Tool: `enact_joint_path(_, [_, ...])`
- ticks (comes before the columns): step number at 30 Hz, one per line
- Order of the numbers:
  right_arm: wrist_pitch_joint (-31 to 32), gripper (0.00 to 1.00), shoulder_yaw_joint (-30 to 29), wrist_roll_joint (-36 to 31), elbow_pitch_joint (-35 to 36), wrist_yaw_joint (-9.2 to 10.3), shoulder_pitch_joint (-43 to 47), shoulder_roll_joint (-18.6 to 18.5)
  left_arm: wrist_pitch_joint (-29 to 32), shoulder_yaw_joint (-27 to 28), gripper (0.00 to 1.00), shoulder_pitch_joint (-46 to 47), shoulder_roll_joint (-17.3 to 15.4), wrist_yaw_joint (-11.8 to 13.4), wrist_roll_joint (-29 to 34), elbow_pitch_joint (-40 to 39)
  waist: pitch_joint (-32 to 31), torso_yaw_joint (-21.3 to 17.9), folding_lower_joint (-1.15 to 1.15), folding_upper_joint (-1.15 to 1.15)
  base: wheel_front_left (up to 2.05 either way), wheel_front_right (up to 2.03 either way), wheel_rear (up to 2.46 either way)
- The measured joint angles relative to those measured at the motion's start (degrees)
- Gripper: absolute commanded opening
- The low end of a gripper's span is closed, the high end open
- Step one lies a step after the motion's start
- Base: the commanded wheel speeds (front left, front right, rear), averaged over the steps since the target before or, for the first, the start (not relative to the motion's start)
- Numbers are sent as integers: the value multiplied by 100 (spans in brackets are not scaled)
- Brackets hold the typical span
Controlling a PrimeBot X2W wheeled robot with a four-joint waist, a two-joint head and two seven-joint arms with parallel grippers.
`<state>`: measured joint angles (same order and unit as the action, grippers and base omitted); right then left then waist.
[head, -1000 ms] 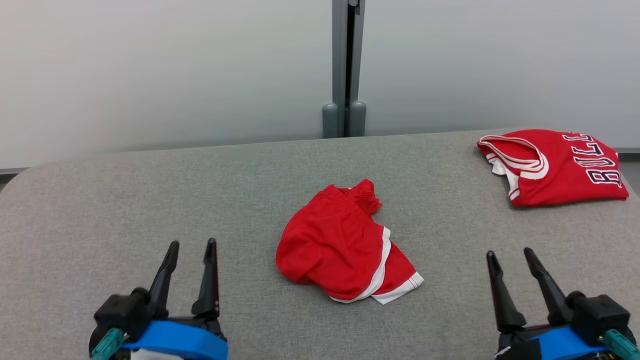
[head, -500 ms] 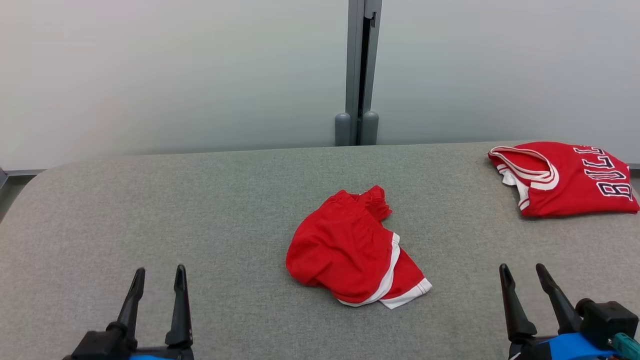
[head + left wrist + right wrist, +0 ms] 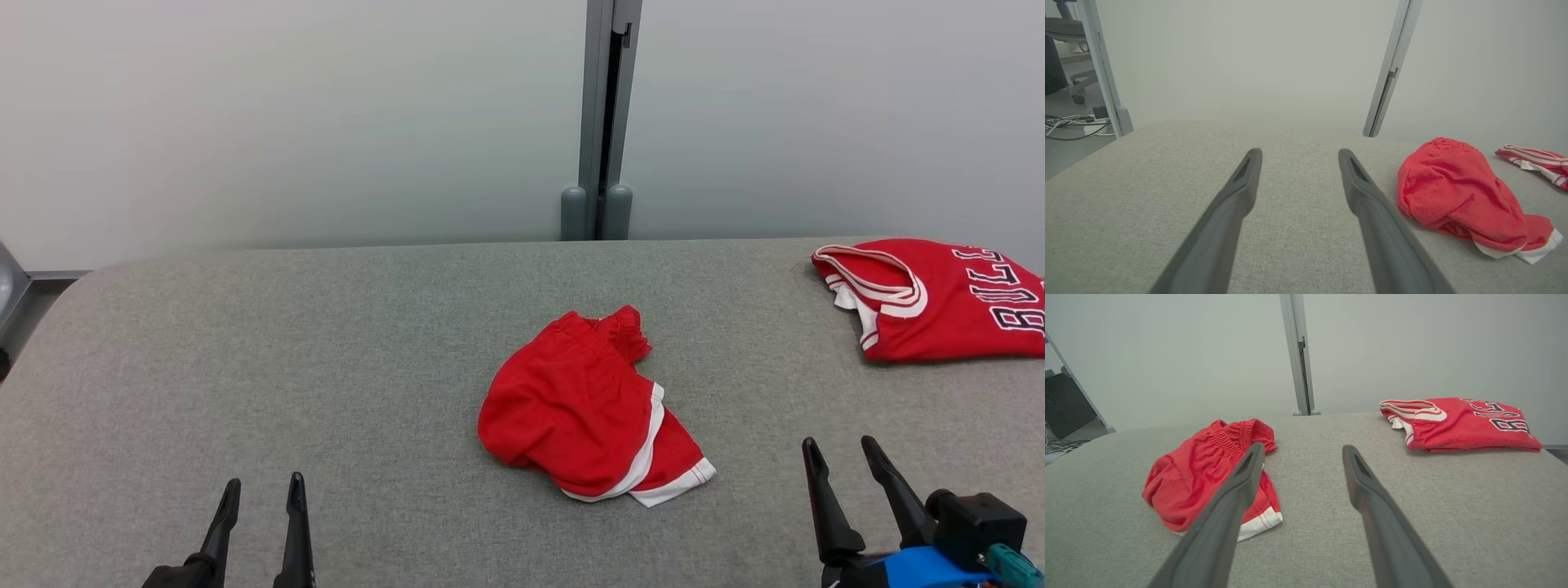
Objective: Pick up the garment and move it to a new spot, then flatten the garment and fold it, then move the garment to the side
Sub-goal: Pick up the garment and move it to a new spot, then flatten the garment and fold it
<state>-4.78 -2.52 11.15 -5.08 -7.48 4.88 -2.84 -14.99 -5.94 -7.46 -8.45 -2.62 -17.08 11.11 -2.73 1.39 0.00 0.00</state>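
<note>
**So: red shorts (image 3: 592,408) bunched mid table (image 3: 326,343), both grippers spread & empty**

Head view: shorts lie in a crumpled heap near the centre of the grey fabric table, elastic waistband toward the far edge, white-trimmed hems toward the near right. Left gripper (image 3: 263,483) at bottom left and right gripper (image 3: 839,445) at bottom right, fingers apart, both well clear of the shorts. A folded red jersey (image 3: 939,310) w/ dark lettering sits at the far right. Grey post (image 3: 606,122) stands behind the table.

Left wrist view: left gripper (image 3: 1300,153) fingers wide apart over bare fabric, nothing btwn them. Shorts (image 3: 1453,188) to their right, jersey (image 3: 1539,161) beyond. Cables (image 3: 1069,122) on the floor at far left.

Right wrist view: right gripper (image 3: 1302,447) fingers spread, empty. One finger crosses in front of the shorts (image 3: 1196,469); contact can't be told here. Jersey (image 3: 1457,422) at upper right.
</note>
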Motion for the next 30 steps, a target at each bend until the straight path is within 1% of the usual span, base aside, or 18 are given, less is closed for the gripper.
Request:
enact_joint_path(5, [18, 100, 25, 0, 13, 0, 3, 0, 0, 0, 100, 66, -35, 12, 90, 142, 17, 3, 0, 0, 0, 0, 0])
enact_joint_path(20, [18, 100, 108, 0, 27, 0, 4, 0, 0, 3, 100, 118, -31, -8, 204, 63, 96, -71, 0, 0, 0, 0, 0])
enact_joint_path(27, [15, 100, 230, 19, -10, 0, -18, 0, 21, -66, 100, 198, -52, -98, 237, 85, 141, -161, 0, 0, 0, 0, 0])
enact_joint_path(28, [15, 100, 246, 19, -15, 0, -29, 0, 51, -96, 100, 245, -58, -129, 237, 104, 152, -176, 0, 0, 0, 0, 0])
enact_joint_path(30, [16, 100, 293, 19, -24, 0, -64, 0, 294, -250, 100, 454, -98, -218, 221, 152, 192, -217, 0, 0, 0, 0, 0])
